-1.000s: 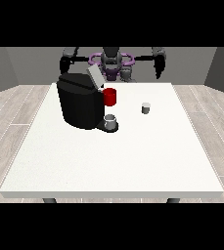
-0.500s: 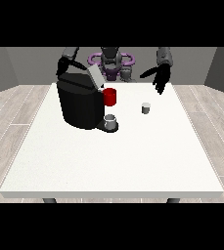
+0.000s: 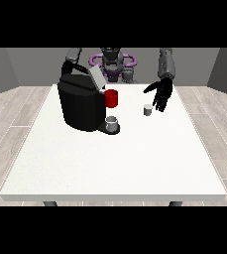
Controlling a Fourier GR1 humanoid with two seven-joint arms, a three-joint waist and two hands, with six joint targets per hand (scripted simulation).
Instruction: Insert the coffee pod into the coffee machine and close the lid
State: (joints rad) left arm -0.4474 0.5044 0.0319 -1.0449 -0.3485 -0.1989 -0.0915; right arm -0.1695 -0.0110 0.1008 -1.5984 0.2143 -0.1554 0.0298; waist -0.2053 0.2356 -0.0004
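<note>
A large white table (image 3: pixel 135 163) stands on a grey plank floor (image 3: pixel 16 109)

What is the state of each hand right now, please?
Hand at the view's right: open, fingers spread, holding nothing, just beside the coffee pod.
Hand at the view's left: hidden behind the coffee machine; cannot be told.

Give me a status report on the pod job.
Hand at view's right open, fingers down, beside pod, not touching. Other hand hidden behind machine. Lid up. Nothing between hand and pod.
</note>
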